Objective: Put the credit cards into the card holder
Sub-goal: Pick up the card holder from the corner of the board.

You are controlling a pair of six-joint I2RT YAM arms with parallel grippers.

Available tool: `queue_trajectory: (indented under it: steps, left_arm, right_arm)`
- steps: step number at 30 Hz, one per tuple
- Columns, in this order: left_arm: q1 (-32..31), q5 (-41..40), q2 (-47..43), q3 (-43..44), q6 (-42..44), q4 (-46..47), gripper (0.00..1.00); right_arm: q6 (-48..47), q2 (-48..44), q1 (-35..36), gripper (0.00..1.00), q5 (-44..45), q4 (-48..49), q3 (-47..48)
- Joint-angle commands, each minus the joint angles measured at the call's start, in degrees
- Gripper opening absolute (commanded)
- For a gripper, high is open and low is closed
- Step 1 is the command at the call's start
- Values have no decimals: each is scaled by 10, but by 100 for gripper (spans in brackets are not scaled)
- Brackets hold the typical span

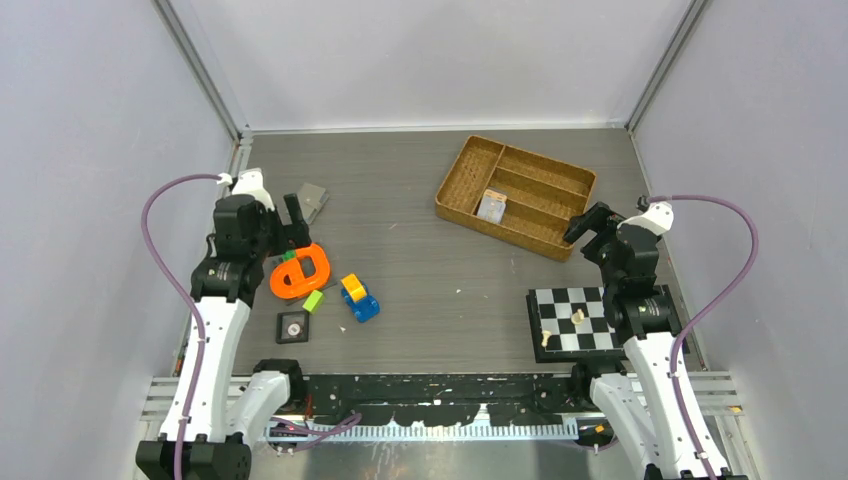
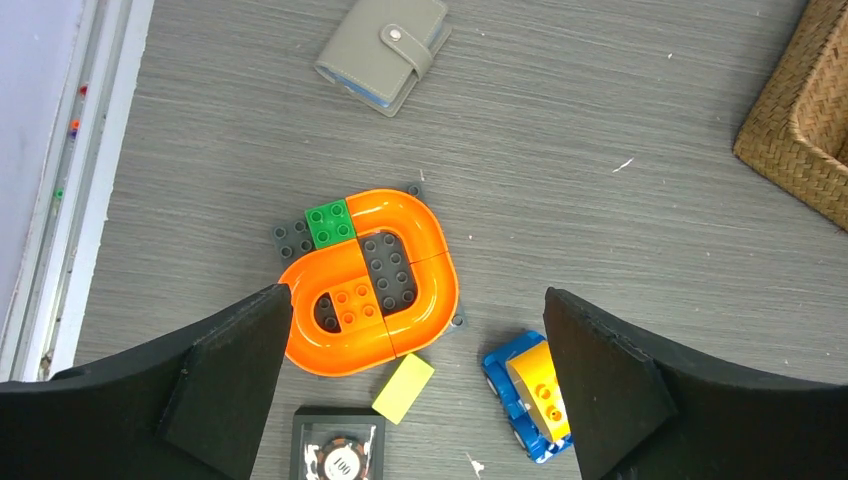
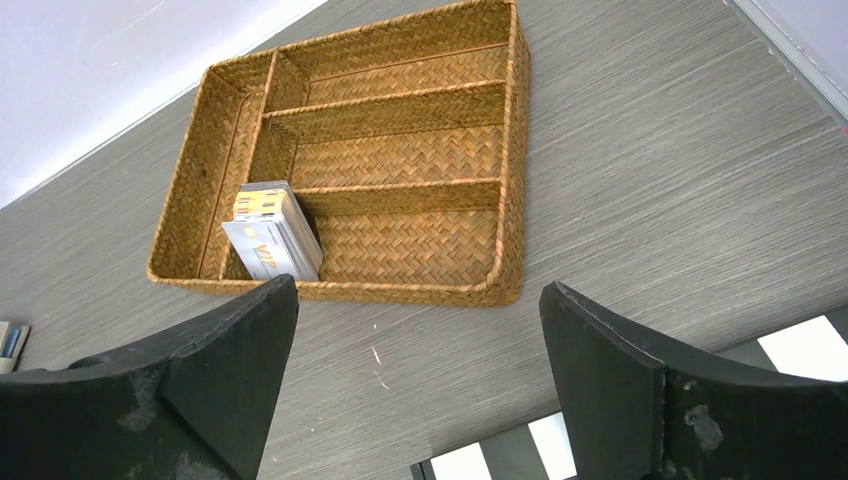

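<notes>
The credit cards are a small stack of pale cards standing in the near-left compartment of a wicker tray; the right wrist view shows them leaning against a divider. The card holder, grey and snapped shut, lies at the far left of the table; in the left wrist view it sits beyond the toys. My left gripper is open and empty above an orange track, near the holder. My right gripper is open and empty, hovering by the tray's near right corner.
An orange brick track, a blue and yellow toy car, a yellow-green brick and a black tile with a poker chip lie under the left gripper. A chessboard with pieces lies under the right arm.
</notes>
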Motion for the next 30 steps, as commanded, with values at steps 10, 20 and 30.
queue_trajectory:
  steps: [10, 20, 30]
  left_arm:
    - [3, -32, 112, 63, 42, -26, 100]
    - [3, 78, 398, 274, 146, -24, 100]
    - [7, 17, 608, 420, 243, -62, 100]
  right_arm:
    - [12, 19, -1, 95, -20, 29, 20]
    - [14, 23, -1, 95, -53, 23, 13]
    - [13, 8, -1, 96, -77, 23, 7]
